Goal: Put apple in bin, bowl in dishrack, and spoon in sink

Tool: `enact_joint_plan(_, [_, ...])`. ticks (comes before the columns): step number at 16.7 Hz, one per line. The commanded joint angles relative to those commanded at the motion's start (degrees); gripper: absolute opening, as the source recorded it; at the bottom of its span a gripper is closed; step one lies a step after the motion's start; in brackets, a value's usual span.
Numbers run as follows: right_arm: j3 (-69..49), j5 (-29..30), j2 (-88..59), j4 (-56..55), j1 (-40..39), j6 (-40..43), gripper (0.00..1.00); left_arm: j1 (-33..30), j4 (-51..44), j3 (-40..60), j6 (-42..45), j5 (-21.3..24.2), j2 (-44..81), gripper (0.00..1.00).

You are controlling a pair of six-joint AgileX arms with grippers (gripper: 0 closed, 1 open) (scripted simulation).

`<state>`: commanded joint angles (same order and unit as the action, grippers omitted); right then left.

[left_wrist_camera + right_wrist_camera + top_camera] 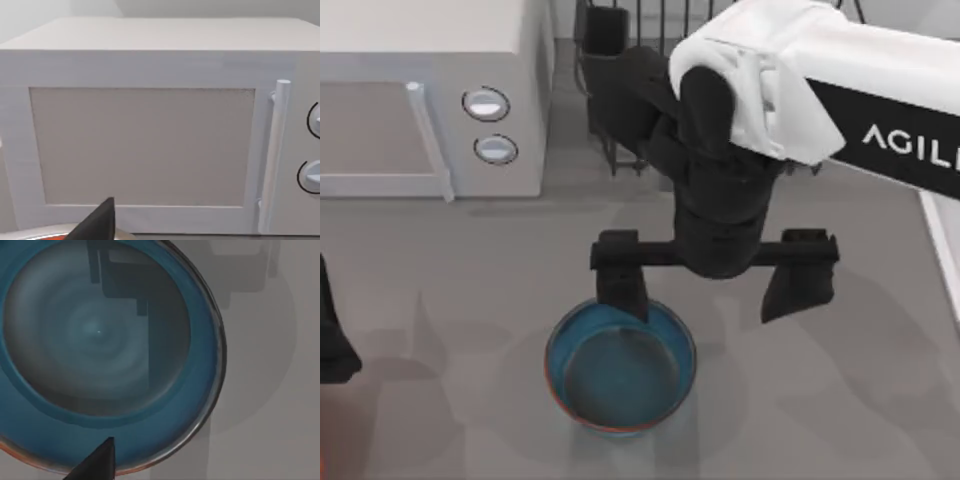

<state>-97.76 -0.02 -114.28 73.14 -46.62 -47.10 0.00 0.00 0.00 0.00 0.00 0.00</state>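
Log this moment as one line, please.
right gripper: open, above round blue-teal bowl | left arm: parked, table's left edge | bowl: on table, not in dark wire dishrack

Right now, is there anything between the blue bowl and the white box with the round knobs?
No. In the top view, only bare grey table lies between the bowl and the white box.

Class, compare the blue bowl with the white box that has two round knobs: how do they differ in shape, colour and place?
The bowl is round; the white box is square-cornered. The bowl is blue-teal with an orange-brown edge; the box is plain white. The bowl sits at the table's near middle; the box stands at the far left. Both rest on the grey table.
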Motion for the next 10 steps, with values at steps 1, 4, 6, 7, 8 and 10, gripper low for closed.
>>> enact_joint_plan(1, [-0.8,0.1,-0.6,0.4,-0.1,-0.2,1.0,0.0,0.0,0.0,0.0,0.0,0.0,1.0])
enact_joint_plan(4, [-1.0,0.1,-0.7,0.6,-0.1,-0.2,1.0,0.0,0.0,0.0,0.0,0.0,0.0,1.0])
enact_joint_plan(6, [-0.8,0.1,-0.6,0.4,0.2,-0.1,1.0,0.0,0.0,0.0,0.0,0.0,0.0,1.0])
enact_joint_plan(7, [-0.6,0.1,-0.6,0.3,0.2,-0.1,1.0,0.0,0.0,0.0,0.0,0.0,0.0,1.0])
enact_joint_plan(8, [0.0,0.1,-0.8,-0.5,0.2,-0.1,1.0,0.0,0.0,0.0,0.0,0.0,0.0,1.0])
enact_joint_plan(10, [2.6,0.1,-1.6,-3.7,0.1,-0.1,1.0,0.0,0.0,0.0,0.0,0.0,0.0,1.0])
